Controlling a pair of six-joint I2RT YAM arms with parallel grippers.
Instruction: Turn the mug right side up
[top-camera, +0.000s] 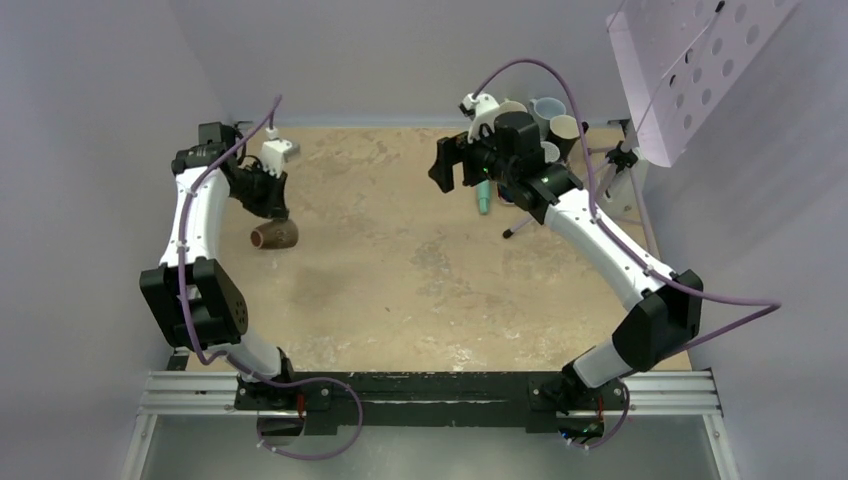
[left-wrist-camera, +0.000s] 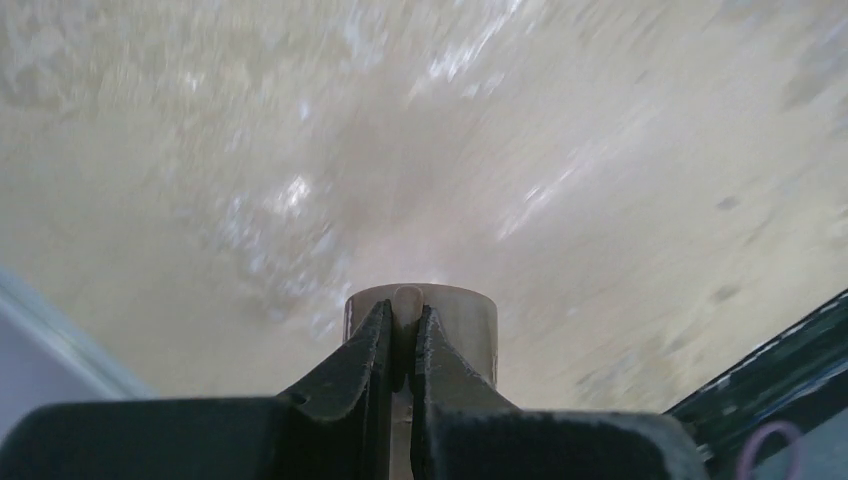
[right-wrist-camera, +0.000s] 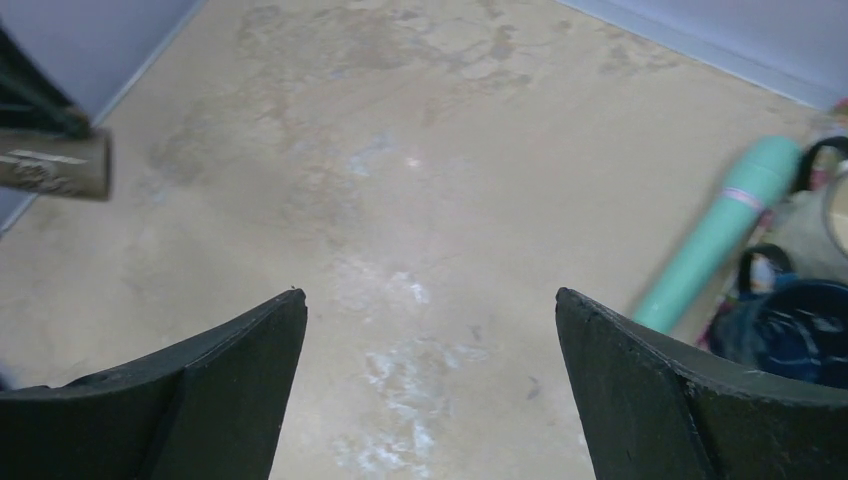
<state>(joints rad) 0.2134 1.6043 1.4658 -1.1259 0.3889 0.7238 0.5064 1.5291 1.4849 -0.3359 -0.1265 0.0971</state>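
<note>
From above, the left arm reaches to the far left part of the tabletop (top-camera: 400, 290). Its left pincer (top-camera: 277, 212) points down onto the brown mug (top-camera: 274, 236), which hangs on its side with its long axis running left to right. The mug hangs in the grip, clear above the surface. The right pincer (top-camera: 447, 165) hovers well apart, over the far middle of the tabletop, released and holding nothing. Just beside it lies a teal tube (top-camera: 483, 204), and a cluster of cups (top-camera: 548, 112) stands behind the right arm in the far right corner. A perforated lilac panel (top-camera: 690, 70) leans in at the upper right.

In the left wrist view, the two dark fingers (left-wrist-camera: 365, 350) are clenched, nearly touching, on a thin pale part of the mug (left-wrist-camera: 465, 320). The mug's round body shows right behind the fingertips. The tabletop (left-wrist-camera: 600, 150) beyond is blurred.

In the right wrist view, the right pincer's (right-wrist-camera: 430, 295) fingers are spread wide over bare tabletop (right-wrist-camera: 400, 150). The mug (right-wrist-camera: 55, 172) shows at the left edge, hanging level under a dark finger. The teal tube (right-wrist-camera: 725, 232) and a dark blue cup (right-wrist-camera: 790, 335) sit at the right.
</note>
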